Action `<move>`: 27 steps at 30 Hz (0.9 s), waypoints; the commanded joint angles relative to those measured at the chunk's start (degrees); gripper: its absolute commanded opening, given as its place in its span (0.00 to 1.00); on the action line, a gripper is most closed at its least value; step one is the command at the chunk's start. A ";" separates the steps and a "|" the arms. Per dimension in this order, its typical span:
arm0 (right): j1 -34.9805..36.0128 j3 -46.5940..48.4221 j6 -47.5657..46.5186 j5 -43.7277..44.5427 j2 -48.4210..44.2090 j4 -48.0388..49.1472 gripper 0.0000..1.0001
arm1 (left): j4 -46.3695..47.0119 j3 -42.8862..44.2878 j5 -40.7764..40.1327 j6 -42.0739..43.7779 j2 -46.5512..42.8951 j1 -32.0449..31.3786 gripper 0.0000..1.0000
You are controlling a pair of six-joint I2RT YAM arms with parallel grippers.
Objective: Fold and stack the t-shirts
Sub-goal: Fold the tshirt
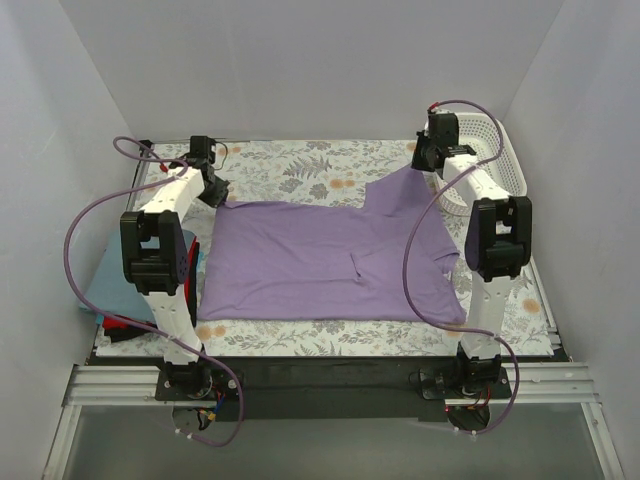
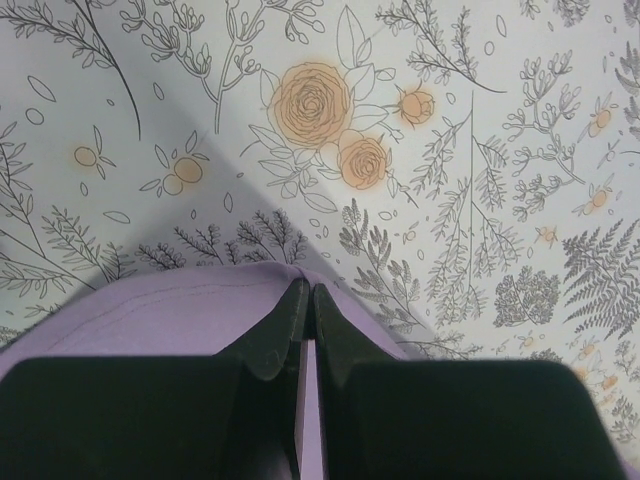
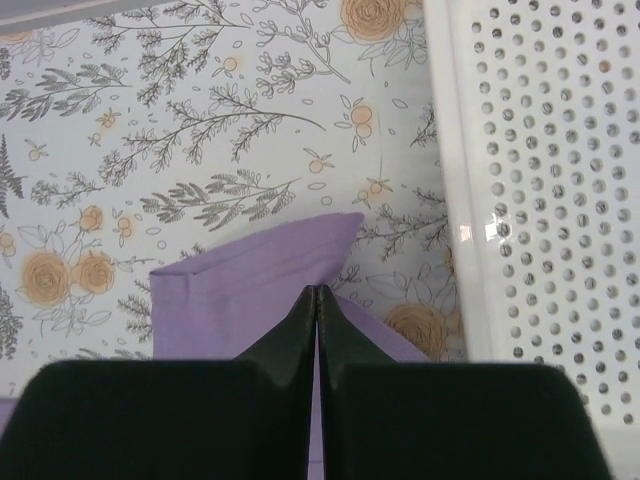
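A lilac-purple t-shirt lies spread over the middle of the floral table cover. My left gripper is shut on its far left corner, and in the left wrist view the cloth bunches right at the closed tips. My right gripper is shut on the far right part of the shirt and holds it lifted, so the cloth rises in a peak toward it. The right wrist view shows a purple sleeve just beyond the closed tips. Folded blue-grey cloth lies at the left edge, with red and black cloth beside it.
A white mesh basket stands at the back right, close beside the right gripper; its perforated wall fills the right side of the right wrist view. White walls enclose the table on three sides. Purple cables loop from both arms.
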 commanded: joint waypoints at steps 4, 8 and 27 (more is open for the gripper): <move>-0.72 -10.42 2.43 0.26 -11.07 3.18 0.01 | 4.01 -3.00 2.47 2.56 -2.17 2.22 0.00; -1.07 -17.62 3.49 0.44 -17.58 3.80 0.01 | 4.98 -5.30 3.61 3.00 -4.19 3.96 0.00; -3.26 -45.32 9.03 -0.62 -48.78 3.63 0.01 | 9.11 -17.34 8.53 4.40 -14.13 4.42 0.00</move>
